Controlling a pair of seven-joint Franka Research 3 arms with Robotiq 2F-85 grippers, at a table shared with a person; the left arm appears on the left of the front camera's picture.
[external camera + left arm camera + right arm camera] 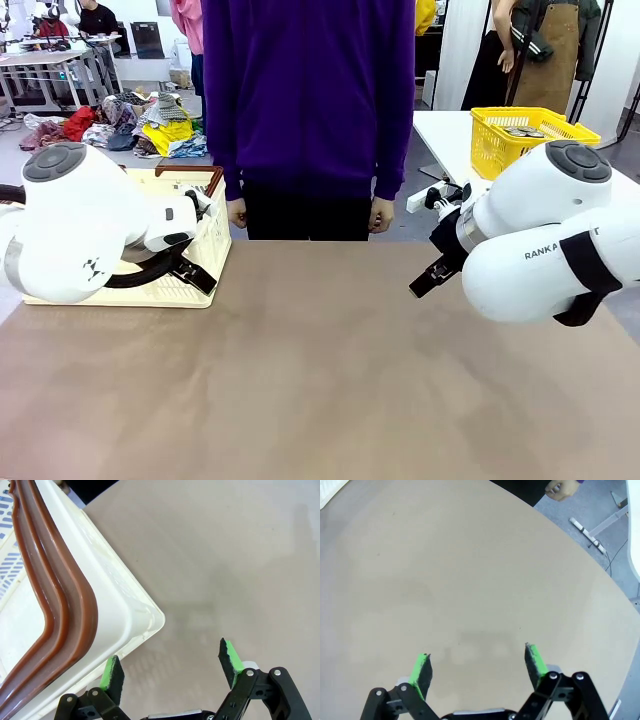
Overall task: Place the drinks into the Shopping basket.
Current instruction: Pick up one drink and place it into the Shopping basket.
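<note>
Left pincer (170, 662): bottom edge of left wrist view; jaws spread wide, nothing between the green pads; bare tabletop under the gap.
Left pad (109, 672): lower left of that view, right at the corner edge of the basket; contact or gap, cannot tell.
Right pincer (477, 662): bottom edge of right wrist view; jaws spread wide, holding nothing, over bare tabletop.
Shopping basket (218, 240): left of front view, on the tabletop near its far left corner, upright; cream slotted wall faces frame centre.
Basket handles (65, 605): dark brown, running down the left side of left wrist view, lying along the cream rim.
Left arm (75, 220): white, left side of front view, in front of the basket and covering most of it.
Right arm (545, 240): white, right side of front view, well apart from the basket.
Tabletop (320, 380): brown, spans the lower half of front view.
Person (310, 100): purple top, upper centre of front view, standing at the far edge; both hands hang at the sides.
Person's hand (560, 489): top right of right wrist view, beyond the tabletop edge.
Yellow mesh basket (500, 150): upper right of front view, on a separate white table; small items inside, too small to tell.
</note>
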